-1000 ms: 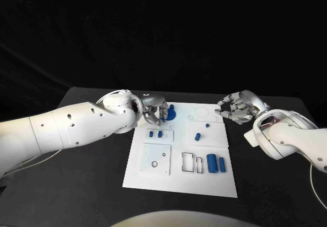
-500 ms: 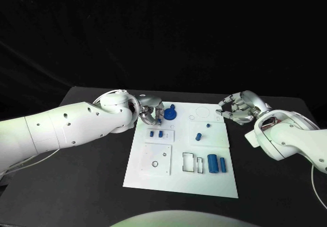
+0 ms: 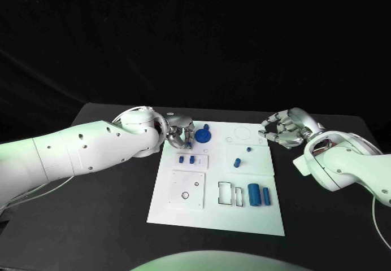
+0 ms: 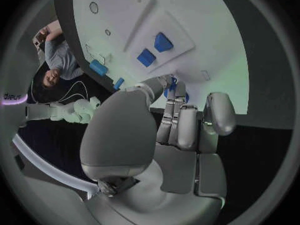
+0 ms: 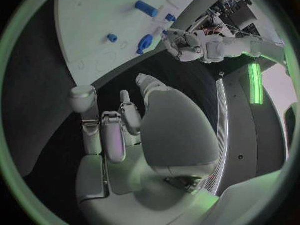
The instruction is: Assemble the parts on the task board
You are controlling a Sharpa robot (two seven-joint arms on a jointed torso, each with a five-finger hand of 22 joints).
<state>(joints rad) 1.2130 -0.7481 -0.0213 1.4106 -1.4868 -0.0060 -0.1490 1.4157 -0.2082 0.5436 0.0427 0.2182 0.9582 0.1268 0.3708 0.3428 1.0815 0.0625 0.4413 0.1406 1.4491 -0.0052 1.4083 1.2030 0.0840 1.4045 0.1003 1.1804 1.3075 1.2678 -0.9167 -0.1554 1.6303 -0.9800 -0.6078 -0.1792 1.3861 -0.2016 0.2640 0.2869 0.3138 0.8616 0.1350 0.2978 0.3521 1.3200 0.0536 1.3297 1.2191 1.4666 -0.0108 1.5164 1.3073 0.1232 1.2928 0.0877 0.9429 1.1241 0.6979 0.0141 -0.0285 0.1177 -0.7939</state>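
Note:
The white task board (image 3: 213,217) lies in the middle of the black table. My left hand (image 3: 181,134) is at its far left corner, and its fingertips (image 4: 177,92) are just left of a round blue part (image 3: 203,135). That part lies face up on the board. Two small blue blocks (image 3: 186,160) sit in a raised plate just nearer. A short blue peg (image 3: 237,163) and a smaller one (image 3: 248,150) stand mid-board. Two blue cylinders (image 3: 260,195) lie beside empty rectangular slots (image 3: 228,193). My right hand (image 3: 281,131) hovers off the far right corner, fingers curled in on nothing.
A square plate with a round hole (image 3: 186,191) occupies the board's near left. Faint circular outlines (image 3: 243,134) mark the far right of the board. Black table (image 3: 98,214) surrounds the board on all sides, with dark cloth behind.
The round blue part was partly hidden by my left hand a second ago and now shows its round face. My left hand drew back slightly to the left. My right hand has stayed in place.

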